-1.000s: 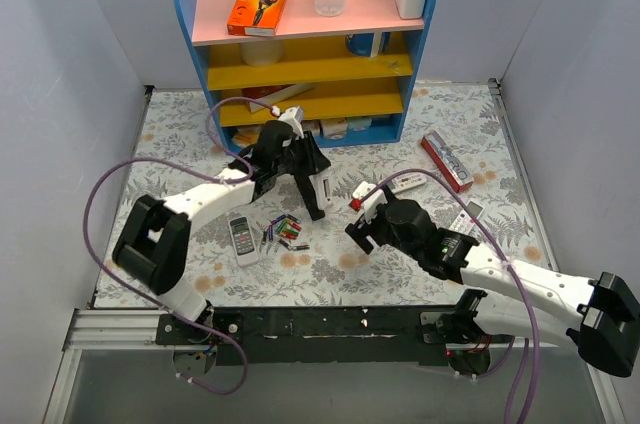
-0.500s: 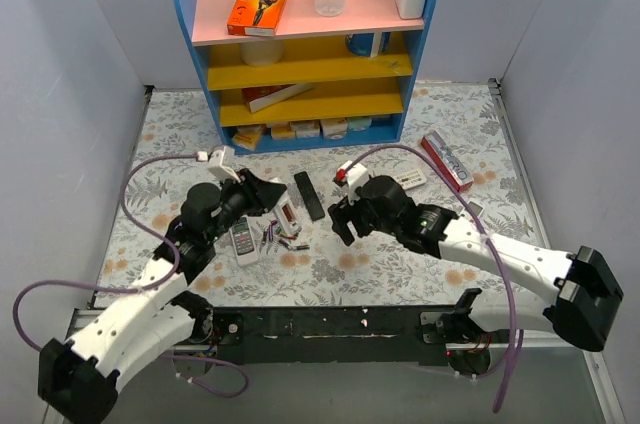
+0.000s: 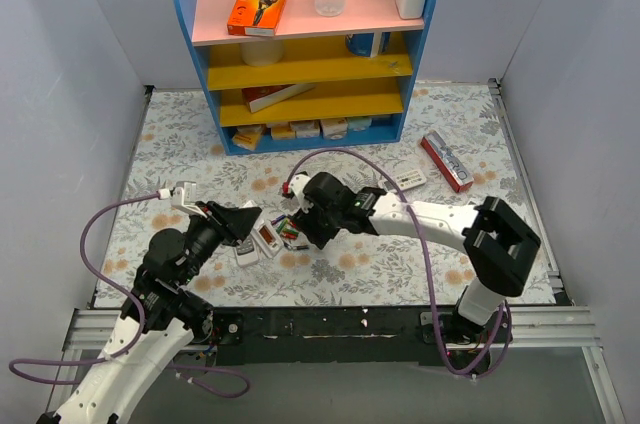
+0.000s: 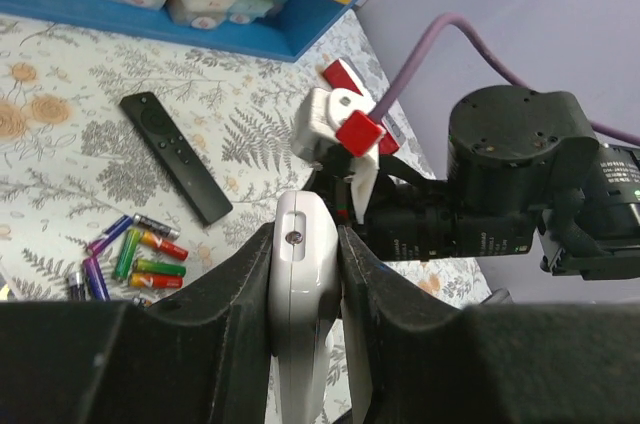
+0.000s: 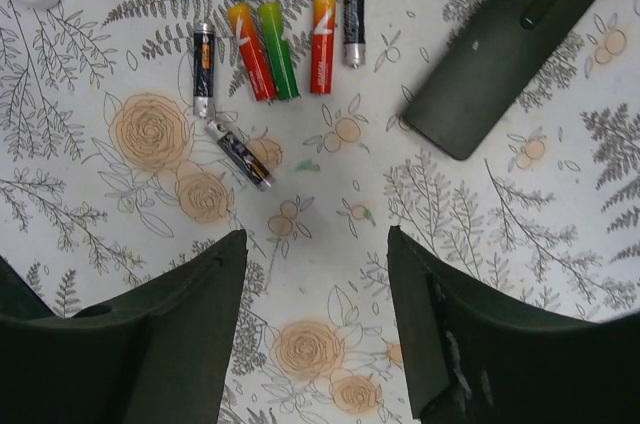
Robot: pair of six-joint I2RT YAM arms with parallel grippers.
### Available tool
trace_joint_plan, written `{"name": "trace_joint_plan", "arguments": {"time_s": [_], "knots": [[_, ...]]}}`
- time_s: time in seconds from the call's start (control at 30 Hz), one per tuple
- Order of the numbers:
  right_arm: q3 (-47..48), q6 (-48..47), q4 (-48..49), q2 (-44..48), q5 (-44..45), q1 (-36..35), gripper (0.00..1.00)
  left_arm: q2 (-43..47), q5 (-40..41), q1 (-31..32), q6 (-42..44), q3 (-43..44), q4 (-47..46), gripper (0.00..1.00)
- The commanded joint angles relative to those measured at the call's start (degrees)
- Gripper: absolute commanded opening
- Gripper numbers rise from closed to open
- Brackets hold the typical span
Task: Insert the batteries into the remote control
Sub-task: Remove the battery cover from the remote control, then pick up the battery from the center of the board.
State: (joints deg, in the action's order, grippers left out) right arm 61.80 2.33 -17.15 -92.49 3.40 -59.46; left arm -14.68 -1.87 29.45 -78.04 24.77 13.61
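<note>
The batteries (image 5: 270,34) lie in a loose cluster on the floral cloth, red, green, purple and black; they also show in the left wrist view (image 4: 135,259) and the top view (image 3: 292,235). The black remote control (image 5: 510,44) lies flat just right of them, also seen in the left wrist view (image 4: 175,156); in the top view my right arm hides it. My right gripper (image 5: 315,239) is open and empty, hovering just right of the batteries (image 3: 300,227). My left gripper (image 4: 305,234) is shut on a white remote (image 4: 300,284), held left of the batteries (image 3: 252,224).
A grey-white button remote (image 3: 243,247) lies beside the held white remote. A blue shelf unit (image 3: 300,64) stands at the back. A red box (image 3: 447,161) and another white remote (image 3: 408,181) lie at the right.
My left arm has drawn back toward the near left, carrying the white remote. My right gripper has moved left and now sits just right of the batteries.
</note>
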Motion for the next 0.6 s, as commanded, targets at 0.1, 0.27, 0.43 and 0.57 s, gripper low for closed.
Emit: {"name": "trace_joint_plan", "arguments": {"time_s": [0.1, 0.27, 0.43, 0.57], "knots": [[10.00, -6.80, -4.56, -8.67, -0.41, -3.03, 0.59, 2.28, 0.55, -0.27, -2.03, -0.34, 6.43, 0.00], [15.10, -9.27, -7.37, -14.47, -1.73, -4.26, 0.50, 2.11, 0.02, -0.27, -2.12, -0.17, 6.61, 0.00], [17.39, -11.20, -9.31, -17.72, -1.99, -5.22, 0.49, 2.11, 0.29, -0.27, -2.12, -0.08, 6.70, 0.00], [17.65, -11.91, -10.10, -19.04, -1.99, -5.66, 0.47, 2.11, 0.46, -0.27, -2.12, -0.08, 6.70, 0.00]]}}
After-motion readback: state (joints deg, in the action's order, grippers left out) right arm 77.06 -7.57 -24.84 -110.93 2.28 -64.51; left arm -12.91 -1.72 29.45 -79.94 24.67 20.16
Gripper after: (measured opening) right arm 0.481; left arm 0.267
